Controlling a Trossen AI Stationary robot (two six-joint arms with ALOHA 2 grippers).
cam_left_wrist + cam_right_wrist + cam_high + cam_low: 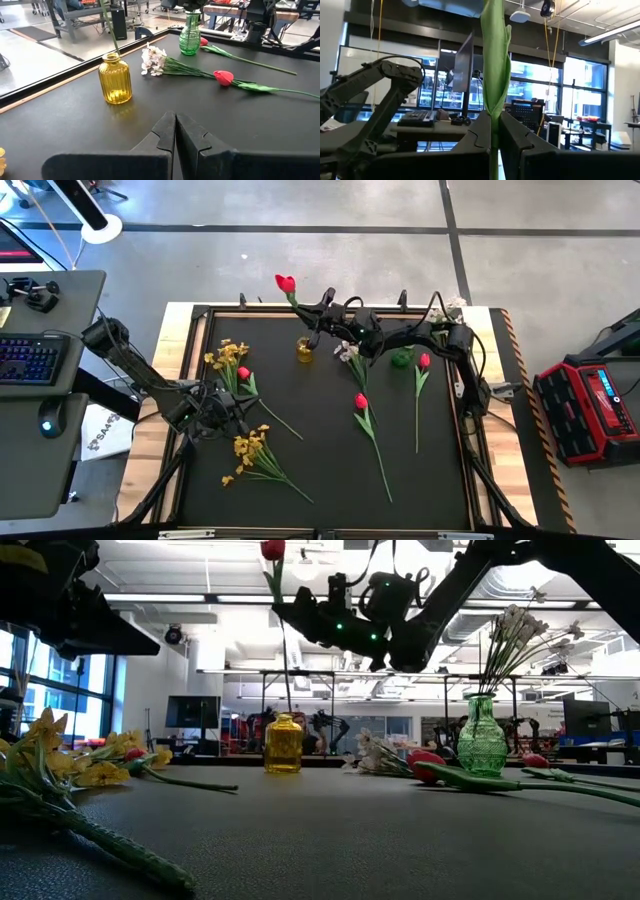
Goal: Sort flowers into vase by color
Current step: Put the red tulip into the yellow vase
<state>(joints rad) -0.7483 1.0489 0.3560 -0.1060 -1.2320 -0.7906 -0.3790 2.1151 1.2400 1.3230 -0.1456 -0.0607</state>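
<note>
Over the yellow vase [304, 350], the right gripper [322, 308] pinches a red tulip [286, 283] by its stem.

Held upright with the bud on top, the stem hangs down toward the vase's narrow mouth, presumably so it can slide straight in; whether its tip is already inside I can't quite tell from the low view. The green vase [481, 737] already carries a white spray. The left gripper [175, 131] waits with fingers closed on nothing near the yellow sprays [229, 363] at the mat's left. Three more tulips [361, 403] and a white spray [154, 59] lie flat, unsorted.
</note>
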